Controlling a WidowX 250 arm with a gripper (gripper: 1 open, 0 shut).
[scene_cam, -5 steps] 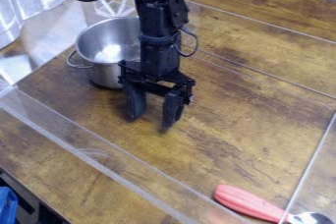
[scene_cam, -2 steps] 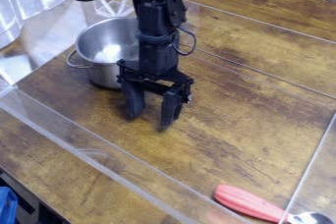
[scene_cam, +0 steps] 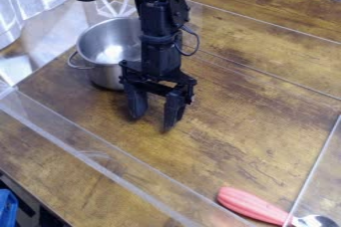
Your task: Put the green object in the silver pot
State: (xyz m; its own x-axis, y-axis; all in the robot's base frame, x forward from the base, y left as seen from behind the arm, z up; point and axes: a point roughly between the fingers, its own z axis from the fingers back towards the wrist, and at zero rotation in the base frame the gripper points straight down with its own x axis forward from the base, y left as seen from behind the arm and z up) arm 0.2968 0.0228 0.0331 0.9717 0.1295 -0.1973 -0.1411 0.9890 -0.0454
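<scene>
My end effector (scene_cam: 156,116): fingers spread low over worktop (scene_cam: 220,143) | pot (scene_cam: 107,47): beside me, toward the worktop's far-left corner | green object: cannot make it out

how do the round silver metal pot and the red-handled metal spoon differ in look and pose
The round silver metal pot is a deep, wide-rimmed vessel, while the red-handled metal spoon is long and slim. The pot has small metal side handles; the spoon has one red handle. The pot sits upright beside the black gripper, while the spoon lies flat near the picture's bottom right corner. Both have shiny metal.
</scene>
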